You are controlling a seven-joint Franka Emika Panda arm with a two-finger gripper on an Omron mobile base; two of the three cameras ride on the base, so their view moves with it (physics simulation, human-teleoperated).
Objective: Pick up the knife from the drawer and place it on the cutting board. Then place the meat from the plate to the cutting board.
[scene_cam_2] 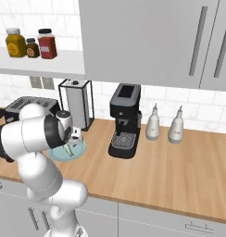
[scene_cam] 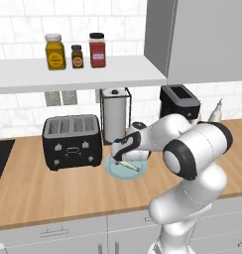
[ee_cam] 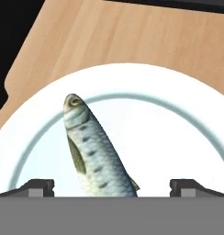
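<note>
**Gripper low over the fish on the plate**

The white arm's two-finger gripper (ee_cam: 112,186) hangs just above the round light blue plate (scene_cam: 113,171), which sits on the light wooden countertop (scene_cam: 43,188) around the middle of its depth, between the black four-slot toaster (scene_cam: 72,141) and the black coffee machine (scene_cam_2: 124,121). On the plate lies the meat (ee_cam: 93,151), a pale silvery-green fish. The dark fingertips (ee_cam: 38,187) stand wide apart, one on each side of the fish's mid-body, gripping nothing.

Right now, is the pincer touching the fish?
Apart. In the hand view both fingertips stand wide of the fish on the plate, with bare plate between.
</note>
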